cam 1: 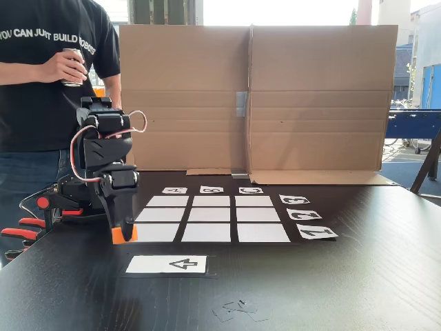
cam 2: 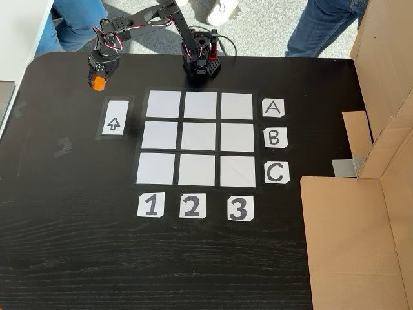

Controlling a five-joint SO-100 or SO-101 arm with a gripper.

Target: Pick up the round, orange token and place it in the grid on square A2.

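- The table (cam 2: 71, 245) is black and dark, with a wood grain.
- The grid (cam 2: 200, 137) lies flat on it: 9 white paper squares, 3 by 3, with black gaps between.
- In a fixed view, white cards A (cam 2: 273, 108), B (cam 2: 273, 137) and C (cam 2: 276, 172) lie beside 1 edge, and cards 1 (cam 2: 150, 205), 2 (cam 2: 192, 205) and 3 (cam 2: 239, 208) lie along another.
- A white arrow card (cam 2: 114, 124) lies just beside the grid, apart from it.
- The robot base (cam 2: 201, 64) stands at the table edge.
- A big brown cardboard wall (cam 1: 255, 96) stands on the table behind the grid in a fixed view.
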